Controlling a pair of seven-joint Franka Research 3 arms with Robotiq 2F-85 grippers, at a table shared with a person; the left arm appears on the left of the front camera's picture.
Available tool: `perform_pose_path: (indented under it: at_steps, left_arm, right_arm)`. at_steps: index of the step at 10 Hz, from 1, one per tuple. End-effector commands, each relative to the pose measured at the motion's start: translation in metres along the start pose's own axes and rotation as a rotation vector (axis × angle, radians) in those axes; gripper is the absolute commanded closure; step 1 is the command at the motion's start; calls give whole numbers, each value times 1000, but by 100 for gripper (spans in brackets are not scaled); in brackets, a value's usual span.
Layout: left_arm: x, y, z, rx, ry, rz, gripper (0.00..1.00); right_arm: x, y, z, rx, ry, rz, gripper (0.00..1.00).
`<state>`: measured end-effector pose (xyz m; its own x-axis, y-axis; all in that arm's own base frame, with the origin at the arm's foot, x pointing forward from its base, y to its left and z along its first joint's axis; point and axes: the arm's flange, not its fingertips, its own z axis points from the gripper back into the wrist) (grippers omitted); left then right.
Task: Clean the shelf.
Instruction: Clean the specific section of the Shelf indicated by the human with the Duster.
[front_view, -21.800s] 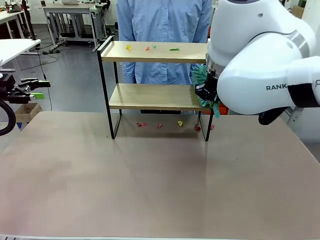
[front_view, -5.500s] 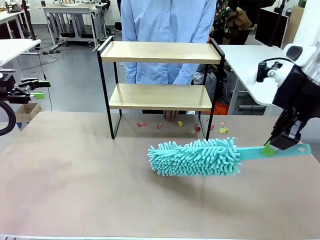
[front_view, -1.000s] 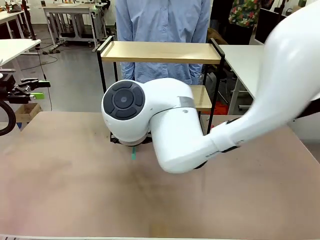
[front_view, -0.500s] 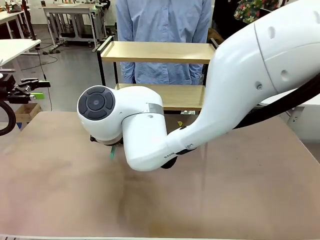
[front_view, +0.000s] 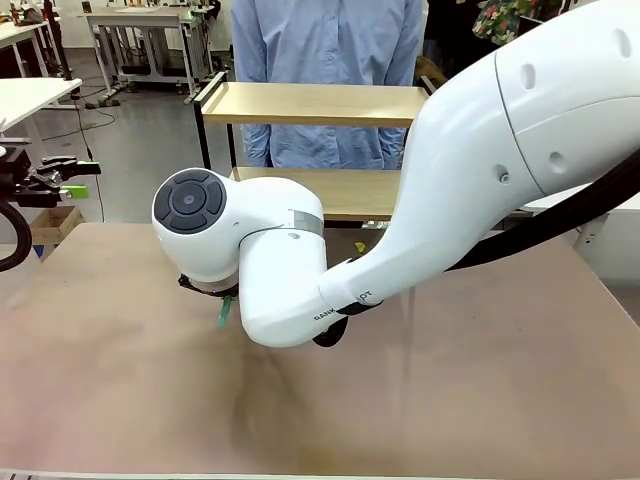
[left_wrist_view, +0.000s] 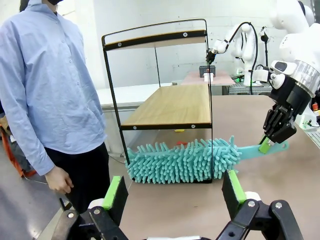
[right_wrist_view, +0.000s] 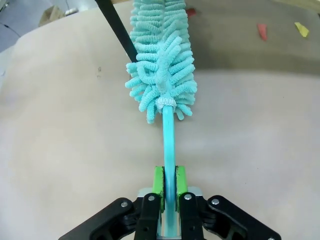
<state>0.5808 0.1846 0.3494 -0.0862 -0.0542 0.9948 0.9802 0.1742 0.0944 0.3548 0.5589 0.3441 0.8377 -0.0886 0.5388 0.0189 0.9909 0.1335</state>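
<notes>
The left gripper (left_wrist_view: 174, 191) is off at the far left. Its jaws stand spread wide with nothing between the green pads (left_wrist_view: 114, 192). The right gripper (right_wrist_view: 169, 181) is pinched tight on the flat turquoise handle (right_wrist_view: 168, 140) of the duster (left_wrist_view: 182, 161). The right arm (front_view: 450, 200) stretches low across the table (front_view: 500, 380) towards its left side. The duster's fluffy head (right_wrist_view: 161, 60) lies on the table under the lower board of the shelf (left_wrist_view: 170, 102), just beside a black front leg (right_wrist_view: 116, 29). The shelf stands at the table's far edge. Small red and yellow scraps (right_wrist_view: 262, 31) lie on the table beneath it. A person (front_view: 325, 40) in a blue shirt stands just behind the shelf.
</notes>
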Motion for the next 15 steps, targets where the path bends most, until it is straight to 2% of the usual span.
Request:
perform_pose_path:
  at_steps: [1,6,10,15]
  left_arm:
    - [3,-1,-1,-1,0,-10,0]
    - [3,-1,-1,-1,0,-10,0]
    - [3,-1,-1,-1,0,-10,0]
    - [3,-1,-1,-1,0,-10,0]
  right_arm:
    - [-1,1,1,2,7,-2,88]
    - [32,-76,15,-32,33,-160,88]
    - [39,-148,5,-98,101,-197,88]
    - [59,-227,38,-212,84,-237,88]
